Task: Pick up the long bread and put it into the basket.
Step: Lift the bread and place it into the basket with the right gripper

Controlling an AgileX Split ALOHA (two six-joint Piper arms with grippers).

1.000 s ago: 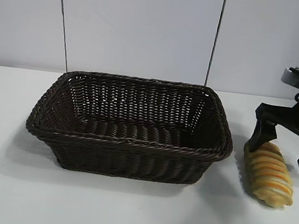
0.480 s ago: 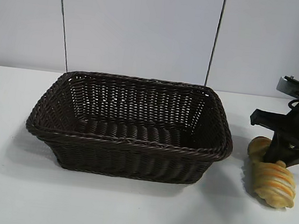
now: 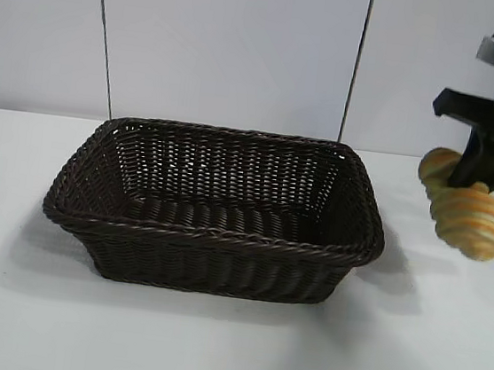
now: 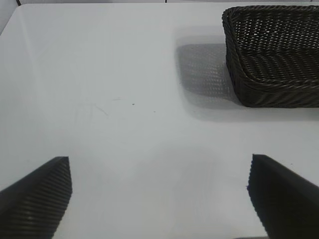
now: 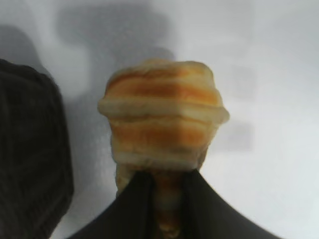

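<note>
The long bread (image 3: 471, 215), golden-yellow with orange-brown ridges, hangs in the air at the far right, clear of the table and to the right of the basket (image 3: 210, 234). My right gripper (image 3: 473, 175) is shut on its middle. In the right wrist view the bread (image 5: 164, 119) sticks out beyond the black fingers (image 5: 134, 204), and the basket's rim (image 5: 30, 149) is dark at one side. My left gripper (image 4: 159, 191) is open and empty over bare table; the basket's corner (image 4: 271, 55) lies farther off in that view. The left arm does not show in the exterior view.
The dark brown wicker basket stands in the middle of the white table (image 3: 211, 342), empty inside. A white panelled wall (image 3: 227, 49) runs behind it.
My right gripper closed on the long bread and lifted it off the table, up to above the basket's rim height. The basket has not moved.
</note>
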